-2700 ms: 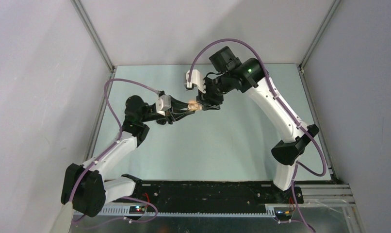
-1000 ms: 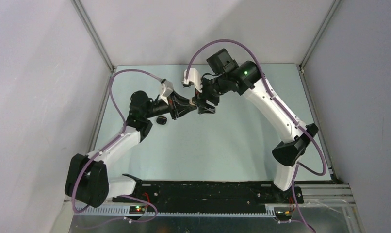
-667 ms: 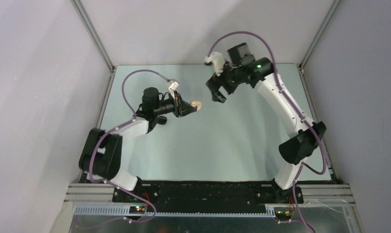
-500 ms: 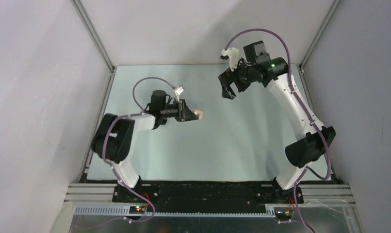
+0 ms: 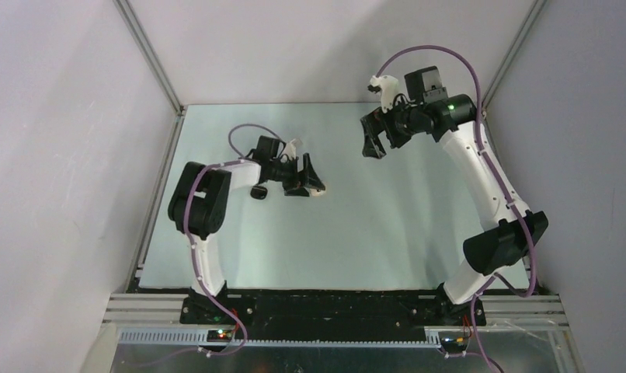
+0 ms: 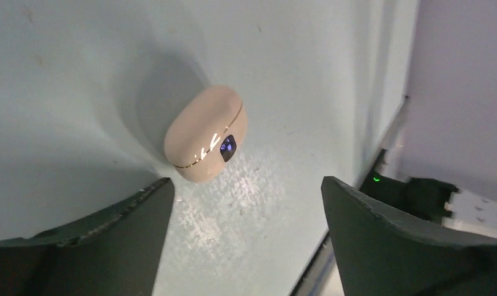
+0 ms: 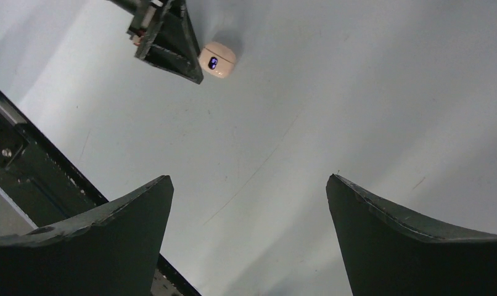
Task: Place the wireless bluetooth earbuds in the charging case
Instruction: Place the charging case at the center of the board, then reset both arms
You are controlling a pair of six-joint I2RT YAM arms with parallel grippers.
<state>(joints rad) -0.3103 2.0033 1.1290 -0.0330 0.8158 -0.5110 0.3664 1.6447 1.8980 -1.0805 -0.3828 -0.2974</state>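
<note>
Top external view, reading from the arm bases outward: the left arm is folded back over the table (image 5: pixel 356 233), with a small dark object (image 5: pixel 257 192) lying just beside its wrist, too small to identify. A little farther out, the left gripper (image 5: pixel 308 183) is low over the surface, and the charging case (image 5: pixel 318 193) sits at its tip. From the left wrist, the left gripper (image 6: pixel 246 185) has its jaws parted and grasps nothing. The case (image 6: pixel 206 143) lies on the table just ahead of the left-hand finger, apart from the other finger. Its lid is shut and a small blue light (image 6: pixel 227 148) glows on its front. Farthest out, the right gripper (image 5: pixel 374 144) hangs high and well apart from the case, and its own camera shows the right gripper (image 7: pixel 249 179) spread wide and empty, with the case (image 7: pixel 217 60) small in the distance. No earbuds are visible, so whether both are inside the shut case cannot be seen. This looks like the set-down step at the close of the task. The next move probably calls for lifting the left fingers straight away without nudging the case
</note>
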